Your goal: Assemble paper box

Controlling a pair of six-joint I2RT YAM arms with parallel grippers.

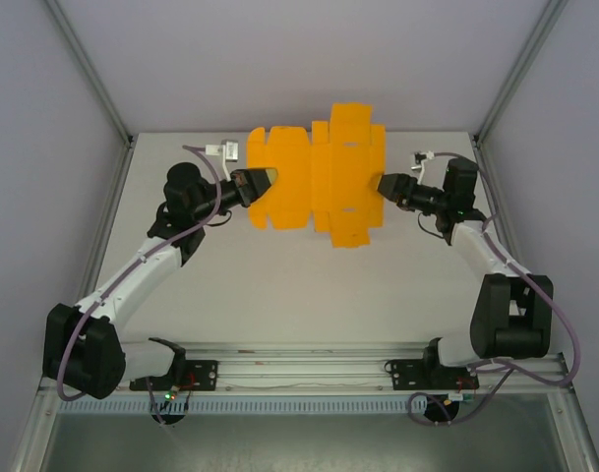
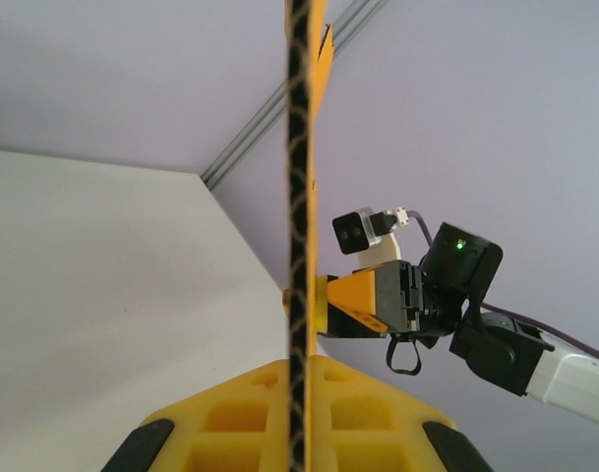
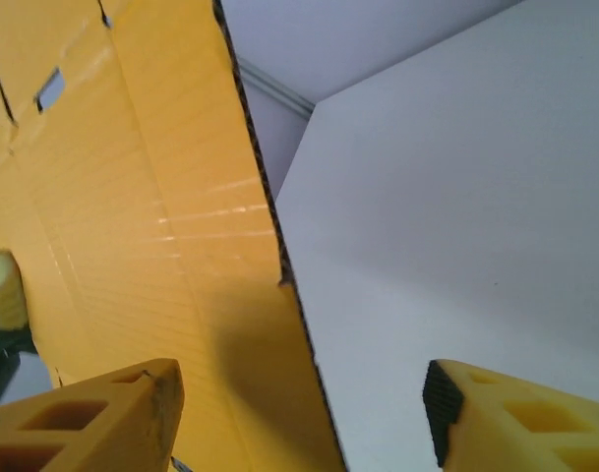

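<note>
My left fingers (image 2: 230, 418) clamped on the paper box (image 1: 319, 177), my right fingers (image 3: 83, 418) wide apart, its edge between them

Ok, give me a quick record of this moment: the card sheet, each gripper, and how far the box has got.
sheet: orange card cut-out, many flaps, looks flat and unfolded
left gripper: shut on the sheet's left edge
right gripper: open, the sheet's right edge between its fingers, not clamped
progress: no flap folded yet, no box shape
</note>
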